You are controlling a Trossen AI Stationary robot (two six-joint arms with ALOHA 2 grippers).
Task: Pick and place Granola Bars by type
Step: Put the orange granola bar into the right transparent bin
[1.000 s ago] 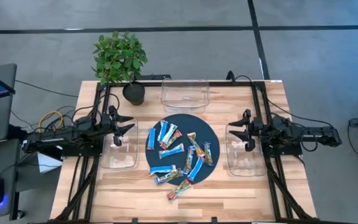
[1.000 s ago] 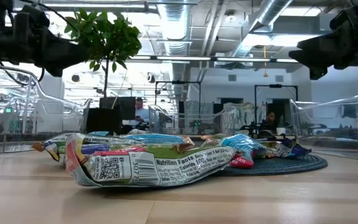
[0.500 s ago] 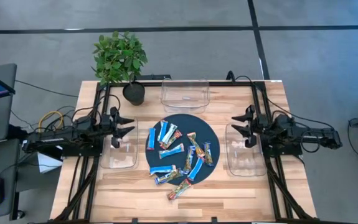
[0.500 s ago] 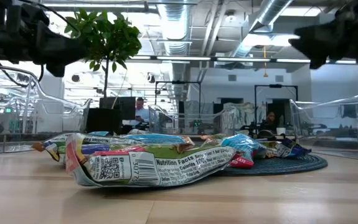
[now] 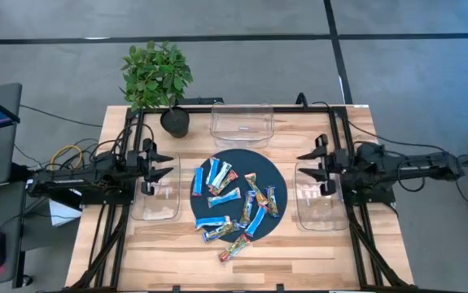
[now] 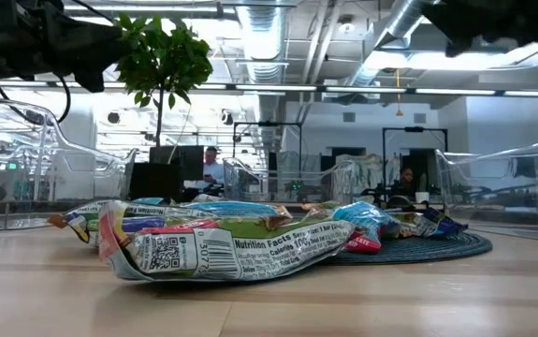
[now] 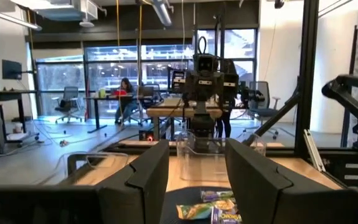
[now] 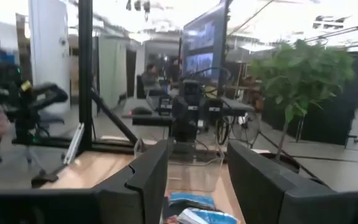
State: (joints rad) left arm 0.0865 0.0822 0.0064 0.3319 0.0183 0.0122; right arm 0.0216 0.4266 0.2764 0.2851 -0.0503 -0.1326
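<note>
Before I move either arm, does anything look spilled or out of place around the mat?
One multicoloured granola bar lies off the dark round mat, on bare wood at its near edge. The other bars are heaped unsorted on the mat. All three clear bins look empty.

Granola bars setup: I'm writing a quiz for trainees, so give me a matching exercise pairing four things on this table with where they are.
Things:
1. granola bars
2. potted plant
3. left gripper
4. right gripper

Places:
A. above the clear bin on the table's right
B. back left corner
C. piled on the dark round mat, one lying just off it
D. above the clear bin on the table's left

Pairs: 1-C, 2-B, 3-D, 4-A
</note>
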